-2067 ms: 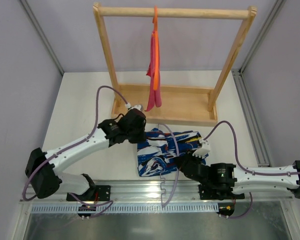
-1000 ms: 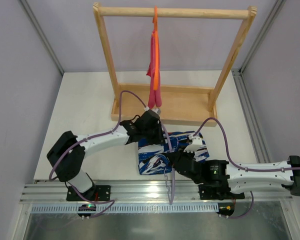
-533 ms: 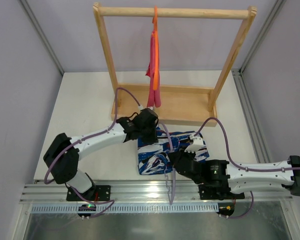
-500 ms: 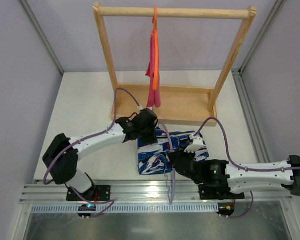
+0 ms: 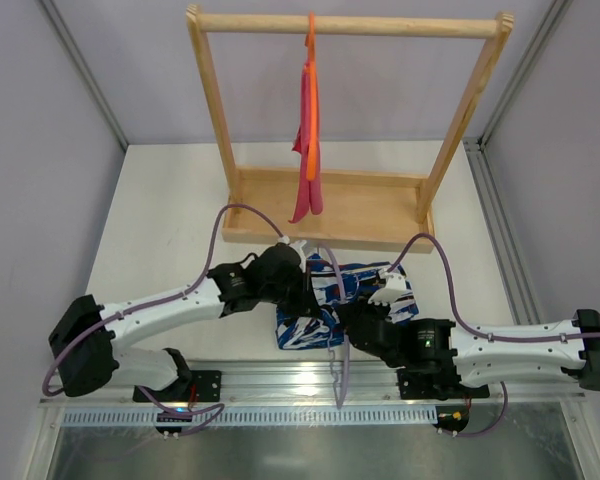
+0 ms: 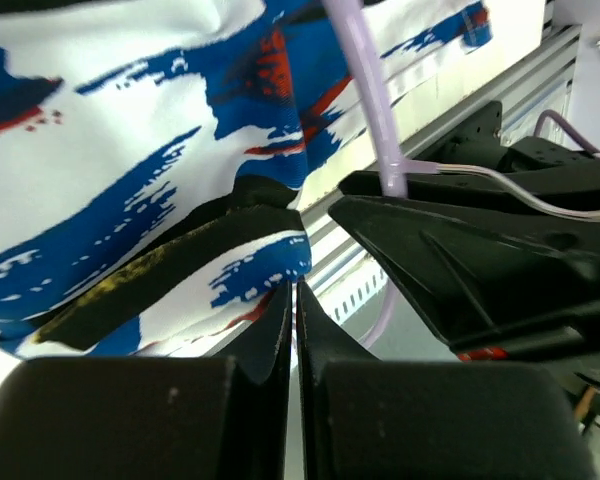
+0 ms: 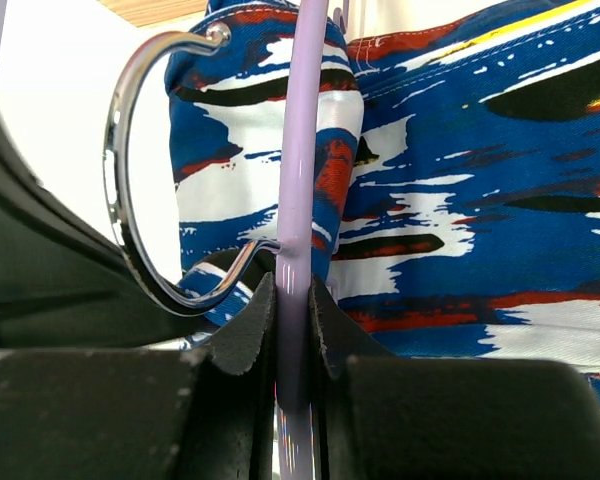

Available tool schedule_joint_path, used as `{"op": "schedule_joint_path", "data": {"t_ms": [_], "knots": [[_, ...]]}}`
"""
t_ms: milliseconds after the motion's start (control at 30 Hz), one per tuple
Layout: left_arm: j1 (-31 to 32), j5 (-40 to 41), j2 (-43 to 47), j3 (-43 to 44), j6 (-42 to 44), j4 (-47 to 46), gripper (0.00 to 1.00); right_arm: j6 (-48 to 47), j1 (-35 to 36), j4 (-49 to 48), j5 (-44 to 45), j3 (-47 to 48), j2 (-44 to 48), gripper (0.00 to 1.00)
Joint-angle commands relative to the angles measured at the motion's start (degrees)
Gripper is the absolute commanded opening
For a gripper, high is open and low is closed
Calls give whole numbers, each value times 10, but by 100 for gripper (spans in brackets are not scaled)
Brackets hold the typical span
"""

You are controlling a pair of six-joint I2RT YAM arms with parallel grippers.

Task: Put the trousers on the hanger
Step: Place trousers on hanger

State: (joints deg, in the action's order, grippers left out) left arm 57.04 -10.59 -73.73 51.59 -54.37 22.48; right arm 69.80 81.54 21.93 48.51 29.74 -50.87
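**Top view.** Soft cloth trousers with a busy blue, white, red and black print lie bunched on the white surface, close to its near edge and between the two arms. The left fingers sit on the left part of the trousers. The right fingers meet a thin pale lilac hanger, whose notched bar extends past the near edge over the metal rail. On the far side stands a wooden rack bearing an orange hanger with pink cloth.

**Left wrist view.** The left fingers are pressed together, with a folded edge of the trousers pinched at their tips. The lilac hanger crosses the cloth on the right.

**Right wrist view.** The right fingers are clamped on the lilac bar of the hanger, which rises straight up from between them. Its silver metal hook curves to the left. The trousers lie directly behind the bar and spread to the right.
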Motion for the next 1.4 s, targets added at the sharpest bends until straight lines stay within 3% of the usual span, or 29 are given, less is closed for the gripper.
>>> {"op": "schedule_joint_path", "data": {"t_ms": [0, 167, 333, 600, 733, 833, 1033, 1100, 1233, 1367], "knots": [[11, -26, -32, -27, -31, -79, 1, 20, 3, -17, 45, 28, 3, 4], [40, -41, -81, -68, -71, -192, 0, 16, 3, -16, 48, 39, -5, 4], [43, -64, -83, -68, -90, -241, 0, 16, 4, -20, 44, 41, -13, 4], [35, 34, 6, 56, -2, 37, 0, 27, 6, -10, 46, 31, -1, 4], [6, 96, 29, 108, 39, 140, 1, 29, 7, -8, 48, 29, 7, 4], [-13, 101, 28, 98, 52, 152, 0, 26, 7, -8, 49, 30, 10, 4], [-12, 43, -4, -16, 23, 15, 1, 21, 7, -8, 52, 33, 12, 4], [9, 20, -26, -66, -8, -109, 1, 18, 8, -12, 51, 35, 7, 4], [60, -2, -93, -56, -28, -191, 0, 18, 8, -14, 51, 44, -11, 4], [67, -11, -113, -89, -55, -255, 0, 15, 9, -15, 47, 55, -25, 4]]}}
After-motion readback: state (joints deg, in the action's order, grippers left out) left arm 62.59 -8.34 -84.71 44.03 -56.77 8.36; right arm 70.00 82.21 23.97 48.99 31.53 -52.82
